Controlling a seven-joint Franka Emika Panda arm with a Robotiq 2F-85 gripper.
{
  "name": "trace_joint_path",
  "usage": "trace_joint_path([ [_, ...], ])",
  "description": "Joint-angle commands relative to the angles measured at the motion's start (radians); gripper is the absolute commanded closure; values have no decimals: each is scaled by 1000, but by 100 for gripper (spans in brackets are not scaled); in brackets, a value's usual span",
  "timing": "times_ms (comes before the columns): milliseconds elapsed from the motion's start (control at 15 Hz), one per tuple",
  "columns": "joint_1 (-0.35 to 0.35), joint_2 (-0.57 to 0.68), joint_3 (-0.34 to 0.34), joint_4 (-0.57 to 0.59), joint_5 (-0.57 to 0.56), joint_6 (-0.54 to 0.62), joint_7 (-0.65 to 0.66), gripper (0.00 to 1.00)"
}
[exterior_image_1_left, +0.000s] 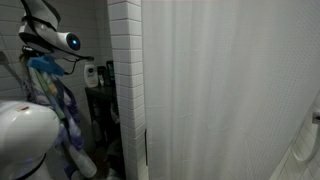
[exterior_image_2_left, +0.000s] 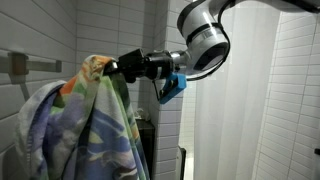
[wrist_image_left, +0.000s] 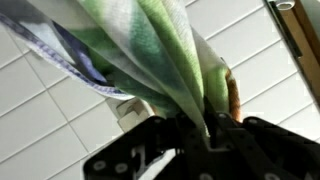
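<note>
A colourful patterned towel (exterior_image_2_left: 80, 125) in green, blue and orange hangs in folds against the tiled wall. My gripper (exterior_image_2_left: 112, 68) is shut on its top edge, high up near a wall fixture (exterior_image_2_left: 18, 65). In the wrist view the green and white cloth (wrist_image_left: 150, 45) runs down between the black fingers (wrist_image_left: 190, 135), pinched tight. The towel (exterior_image_1_left: 58, 105) also shows in an exterior view, hanging below the arm (exterior_image_1_left: 45, 35).
A white shower curtain (exterior_image_1_left: 230, 90) fills the right side. A white tiled pillar (exterior_image_1_left: 125, 80) stands beside it. A dark shelf with a bottle (exterior_image_1_left: 91, 73) sits behind. A white rounded part of my arm (exterior_image_1_left: 25, 135) is low at the left.
</note>
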Motion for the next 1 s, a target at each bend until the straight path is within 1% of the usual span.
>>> trace_joint_path([
  [0,-32,137,-3,119,-46,108,-23,96],
  [267,-19,249,-27,231,-71,211,-30,96],
  [467,3,288,-42,311,-83,236,-18,96],
  [667,15,259,-55,361,-106,236,-6,96],
  [933,17,193,-67,373,-111,241,-3,96],
])
